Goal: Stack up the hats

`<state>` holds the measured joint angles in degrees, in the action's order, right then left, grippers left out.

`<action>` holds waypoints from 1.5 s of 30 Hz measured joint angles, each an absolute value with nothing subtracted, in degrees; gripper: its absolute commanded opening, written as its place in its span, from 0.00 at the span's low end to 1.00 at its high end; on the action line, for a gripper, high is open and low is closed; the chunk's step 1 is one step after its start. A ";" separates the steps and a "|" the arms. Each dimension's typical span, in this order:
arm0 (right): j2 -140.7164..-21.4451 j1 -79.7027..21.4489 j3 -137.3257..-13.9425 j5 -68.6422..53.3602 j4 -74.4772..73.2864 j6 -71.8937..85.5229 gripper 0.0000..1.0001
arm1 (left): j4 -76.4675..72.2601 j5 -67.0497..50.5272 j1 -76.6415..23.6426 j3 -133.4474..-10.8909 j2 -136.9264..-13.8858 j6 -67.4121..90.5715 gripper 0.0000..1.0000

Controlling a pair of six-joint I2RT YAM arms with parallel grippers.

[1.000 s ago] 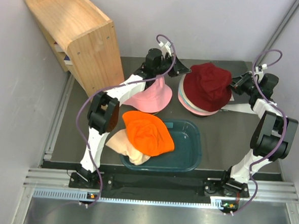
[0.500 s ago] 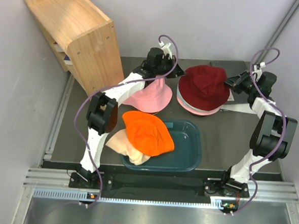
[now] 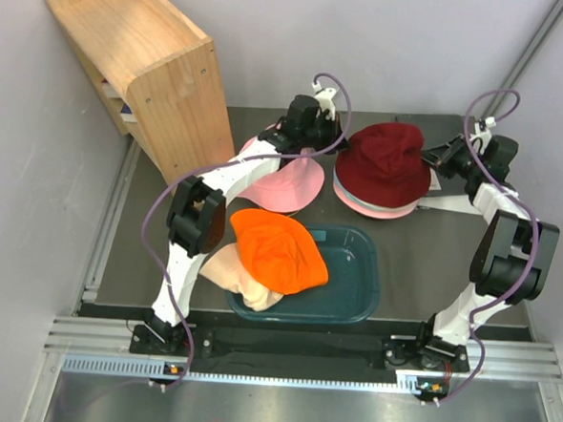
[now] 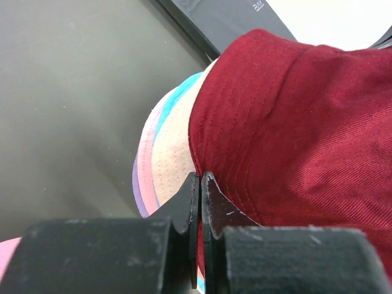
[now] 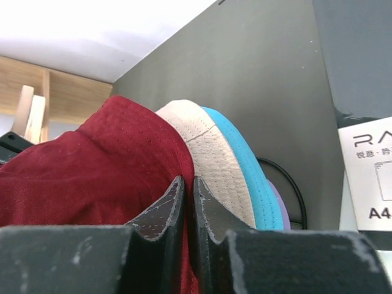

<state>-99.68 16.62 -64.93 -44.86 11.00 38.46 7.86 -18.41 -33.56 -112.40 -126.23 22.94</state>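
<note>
Sitting atop hat stack (image 3: 377, 210): maroon hat (image 3: 388, 160); pink hat (image 3: 288, 183) alongside

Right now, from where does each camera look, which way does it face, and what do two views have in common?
Top external: above and behind the arms, looking down on the table; both arms show whole, with the left gripper and right gripper on either side of the maroon hat.
Left wrist: low beside the hat stack, facing its side; its own shut fingers show.
Right wrist: low on the opposite side, facing the same stack; its own fingers show.
Shared: both wrist views show the maroon hat above a beige brim and teal brim.
</note>
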 measured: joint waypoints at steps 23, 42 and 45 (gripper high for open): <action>-90.65 19.31 -68.79 -24.56 -12.40 31.55 0.68 | 18.26 -10.87 -34.26 -114.85 -122.23 23.66 0.91; -81.25 22.24 -73.87 -19.64 -7.81 38.85 0.67 | 24.67 10.22 -54.94 -96.23 -90.52 12.53 0.88; -82.56 21.91 -74.65 -20.69 -6.90 39.64 0.67 | 30.83 18.50 -56.90 -86.15 -84.36 18.37 0.87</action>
<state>-82.56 21.91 -74.65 -20.69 -6.90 39.64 30.83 18.50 -56.90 -86.15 -84.36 18.37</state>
